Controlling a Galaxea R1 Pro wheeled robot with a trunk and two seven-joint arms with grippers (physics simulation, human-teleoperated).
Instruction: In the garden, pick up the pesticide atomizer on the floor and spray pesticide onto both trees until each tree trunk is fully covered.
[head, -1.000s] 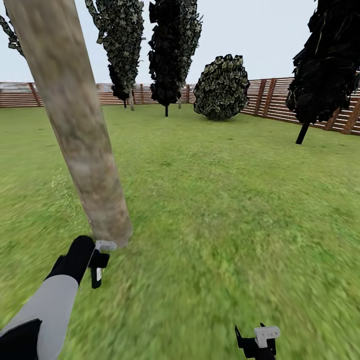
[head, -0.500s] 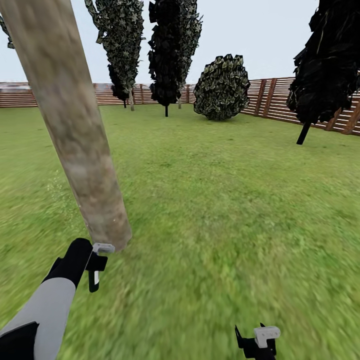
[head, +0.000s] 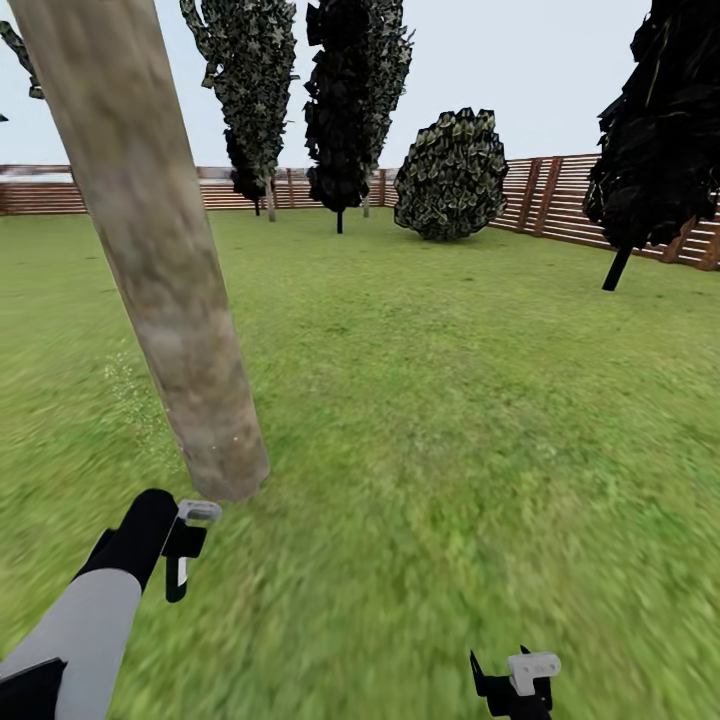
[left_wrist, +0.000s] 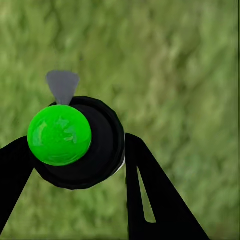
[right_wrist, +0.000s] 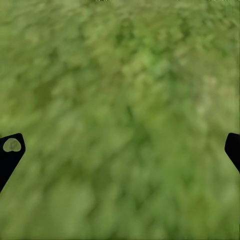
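Note:
A thick, pale grey-brown tree trunk (head: 150, 250) leans across the left of the head view and meets the lawn just ahead of my left arm. My left gripper (head: 180, 558) is shut on the pesticide atomizer (head: 192, 525) and sits just below and in front of the trunk's base. In the left wrist view the atomizer (left_wrist: 95, 150) shows as a dark round body with a green ball and a grey nozzle, clamped between black fingers (left_wrist: 150, 195). Faint whitish pesticide specks (head: 130, 395) hang left of the trunk. My right gripper (head: 512, 685) is open over grass (right_wrist: 120, 145).
Green lawn (head: 450, 400) stretches to a brown slat fence (head: 560, 200). Thin-stemmed dark-leaved trees (head: 345, 100) and a round bush (head: 452, 175) stand at the back. Another dark tree (head: 660, 130) is at the right.
My left gripper with the atomizer has dropped slightly and drawn back from the trunk's base. The whole view has shifted a little, so the camera moved. The right gripper is unchanged.

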